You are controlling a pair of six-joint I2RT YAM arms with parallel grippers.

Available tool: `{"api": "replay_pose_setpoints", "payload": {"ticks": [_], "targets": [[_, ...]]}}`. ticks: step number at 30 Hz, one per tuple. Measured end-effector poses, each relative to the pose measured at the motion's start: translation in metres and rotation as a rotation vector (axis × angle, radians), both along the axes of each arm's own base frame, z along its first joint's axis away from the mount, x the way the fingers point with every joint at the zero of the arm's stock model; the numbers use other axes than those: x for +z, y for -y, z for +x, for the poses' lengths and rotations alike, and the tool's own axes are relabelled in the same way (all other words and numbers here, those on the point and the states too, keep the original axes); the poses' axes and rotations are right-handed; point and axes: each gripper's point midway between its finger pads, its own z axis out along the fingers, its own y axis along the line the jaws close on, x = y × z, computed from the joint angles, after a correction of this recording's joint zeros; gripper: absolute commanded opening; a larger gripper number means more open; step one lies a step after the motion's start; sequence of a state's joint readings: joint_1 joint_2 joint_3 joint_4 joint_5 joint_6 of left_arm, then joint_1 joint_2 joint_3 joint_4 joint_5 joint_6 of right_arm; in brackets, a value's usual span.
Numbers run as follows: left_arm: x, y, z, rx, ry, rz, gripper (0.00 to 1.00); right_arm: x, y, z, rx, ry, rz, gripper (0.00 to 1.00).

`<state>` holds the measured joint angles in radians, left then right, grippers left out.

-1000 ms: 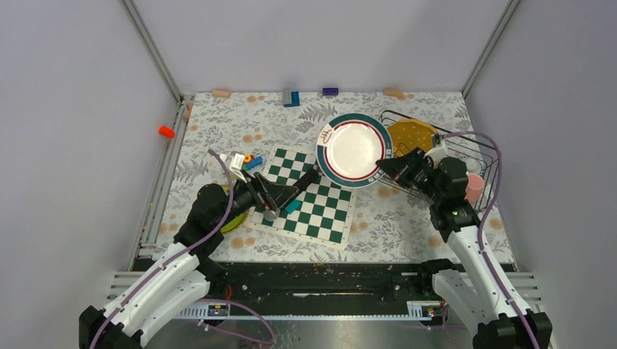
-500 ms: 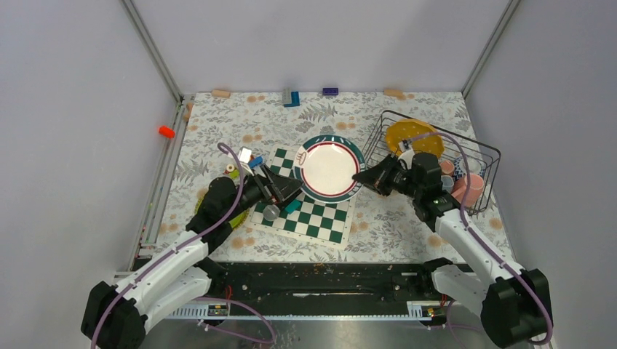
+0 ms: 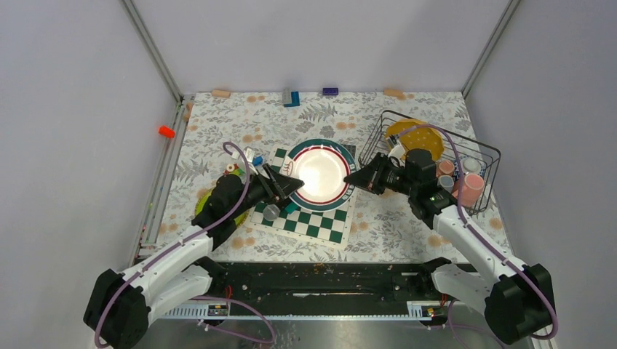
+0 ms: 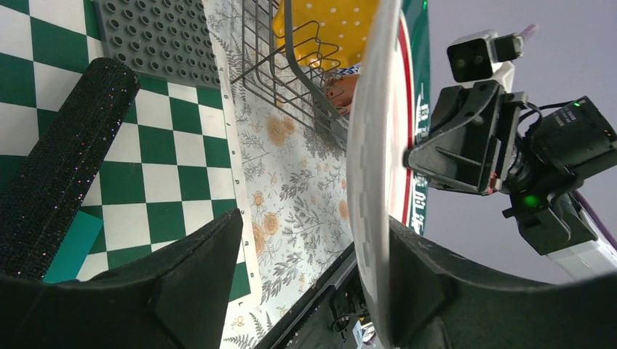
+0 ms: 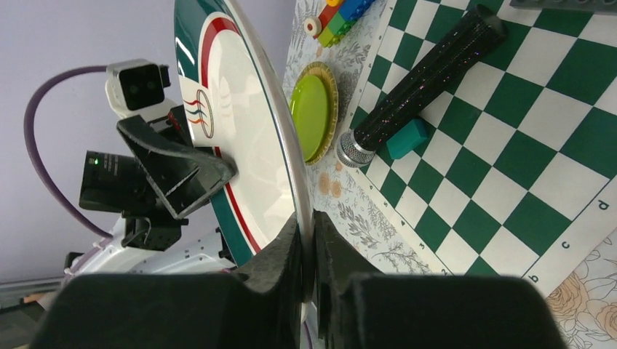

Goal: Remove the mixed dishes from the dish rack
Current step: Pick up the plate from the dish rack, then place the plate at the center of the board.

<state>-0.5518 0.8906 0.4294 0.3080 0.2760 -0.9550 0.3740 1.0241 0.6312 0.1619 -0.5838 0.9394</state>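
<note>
A white plate with a green and red rim (image 3: 318, 172) hangs tilted over the chessboard (image 3: 320, 214). My right gripper (image 3: 354, 177) is shut on its right rim; its jaws pinch the edge (image 5: 308, 233). My left gripper (image 3: 289, 183) stands open around the opposite rim (image 4: 313, 262). One finger (image 4: 429, 283) touches the plate's face and the other (image 4: 189, 276) is well apart. The black wire dish rack (image 3: 484, 156) at the right holds a yellow-orange plate (image 3: 416, 137) and pink mugs (image 3: 471, 187).
A black stick with a silver head (image 5: 422, 80) and a teal block (image 5: 407, 138) lie on the chessboard. A lime-green plate (image 5: 311, 116) and coloured blocks (image 5: 342, 14) sit left of it. A grey studded plate (image 4: 160, 36) lies beside the rack.
My right gripper has carried the plate left, away from the rack and over the chessboard. My left gripper has come up to the plate's left rim and its jaws have narrowed.
</note>
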Motion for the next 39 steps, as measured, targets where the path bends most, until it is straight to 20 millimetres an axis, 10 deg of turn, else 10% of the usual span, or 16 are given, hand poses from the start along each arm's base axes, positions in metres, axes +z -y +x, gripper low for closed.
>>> {"api": "replay_pose_setpoints", "payload": {"ticks": [9, 19, 27, 39], "targets": [[0.002, 0.004, -0.001, -0.005, -0.016, -0.022, 0.07, -0.004, -0.006, -0.006, 0.038, 0.029, -0.055, 0.01], [-0.006, -0.018, -0.001, 0.117, -0.052, -0.024, 0.00, -0.001, -0.009, -0.005, 0.037, 0.050, -0.067, 0.98], [-0.027, -0.071, -0.007, 0.367, -0.109, 0.012, 0.00, -0.002, -0.001, 0.007, -0.038, 0.056, -0.106, 1.00], [-0.084, -0.216, -0.051, 1.057, -0.349, 0.047, 0.00, -0.009, 0.036, 0.020, -0.243, 0.090, -0.250, 1.00]]}}
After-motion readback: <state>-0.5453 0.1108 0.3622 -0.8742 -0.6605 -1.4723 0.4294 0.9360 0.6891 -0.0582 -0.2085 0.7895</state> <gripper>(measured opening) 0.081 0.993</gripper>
